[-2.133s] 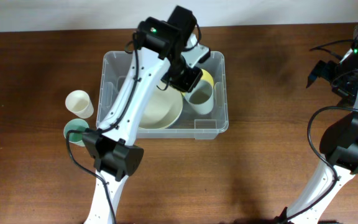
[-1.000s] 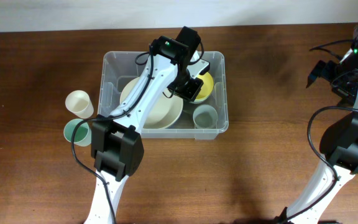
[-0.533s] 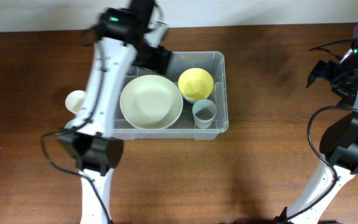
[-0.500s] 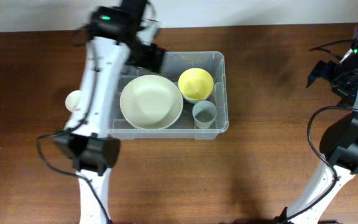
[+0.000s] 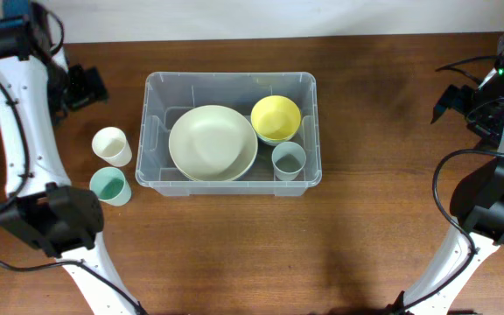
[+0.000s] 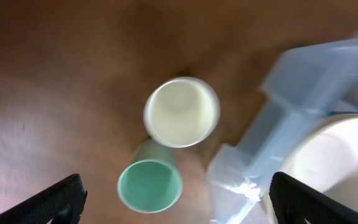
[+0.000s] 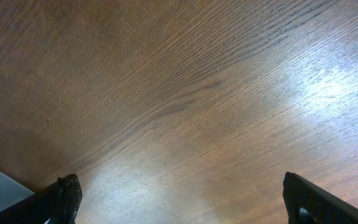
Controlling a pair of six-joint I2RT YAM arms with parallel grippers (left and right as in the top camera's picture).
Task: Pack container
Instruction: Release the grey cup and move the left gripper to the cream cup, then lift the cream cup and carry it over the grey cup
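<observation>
Your left gripper (image 5: 82,86) hangs over bare wood near the table's (image 5: 366,227) far left corner, well apart from the container (image 5: 226,86), jaws spread wide and holding nothing. In its wrist view the two black tips sit at opposite bottom corners with cups, wood grain and a corner of the container between them. The container rests in the middle of the table: a clear plastic bin, rectangular with rounded corners and a raised rim, its see-through walls letting the brown wood show. Inside it, a broad, shallow cream bowl (image 5: 213,143) with a smooth matte face fills the left half. A smaller round yellow bowl (image 5: 276,117) sits at the far right, and a little grey-blue cup (image 5: 288,159) stands upright just in front of it, close against the right wall. Outside the bin's left end, two tapered cups stand mouth-up on the table: a cream cup (image 5: 112,145), and a mint-green cup (image 5: 108,185) just nearer to you. The left wrist picture is smeared, so whether those two touch I can't say. Your right gripper (image 5: 460,98) is far off at the table's right edge, well clear of the bin. Its jaws are fully apart over glossy, fine-grained wood, and there is nothing in its grasp.
</observation>
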